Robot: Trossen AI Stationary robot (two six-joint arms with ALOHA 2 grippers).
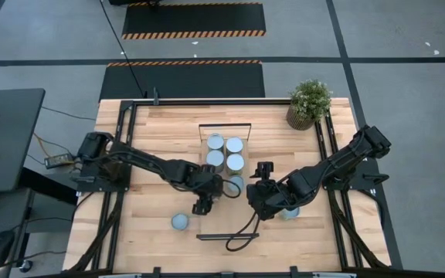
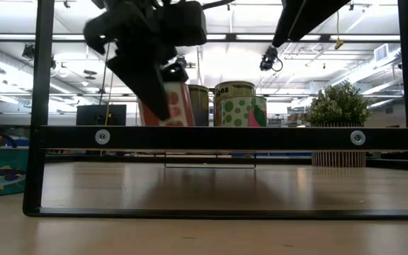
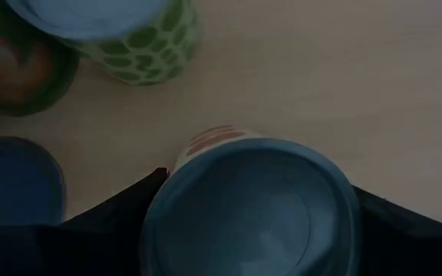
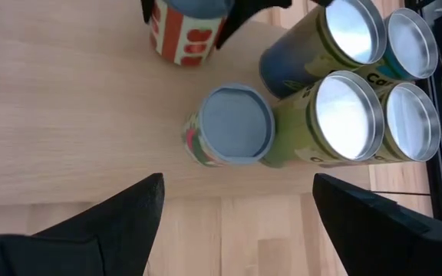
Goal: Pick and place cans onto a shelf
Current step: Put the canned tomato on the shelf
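Observation:
The shelf (image 1: pixel 224 228), a light wooden board with black end frames, runs from near to far down the table's middle. Five cans stand on its far half: four silver-topped ones (image 4: pixel 344 115) in a block and a pale-lidded one (image 4: pixel 232 126) in front of them. My left gripper (image 1: pixel 205 202) is shut on a red-and-white can (image 4: pixel 181 38) over the shelf's left side, just near of that group. My right gripper (image 4: pixel 236 222) hangs open above the shelf's right side, with nothing between its fingers. Two more cans stand on the table, one on the left (image 1: pixel 179 222) and one on the right (image 1: pixel 290 212). My left gripper pinches the red-and-white can between its two fingers (image 3: pixel 113 222), on opposite sides of its upper wall (image 3: pixel 206 142) just under the pale blue lid. The fingers slant down from above and from the left. The can is upright; whether its base rests on the shelf cannot be told.
A potted plant (image 1: pixel 309 104) stands at the table's far right corner. In the low view the shelf's near black frame (image 2: pixel 190 138) crosses in front of the cans. Bare wood lies on the shelf's near half and along the table's left side.

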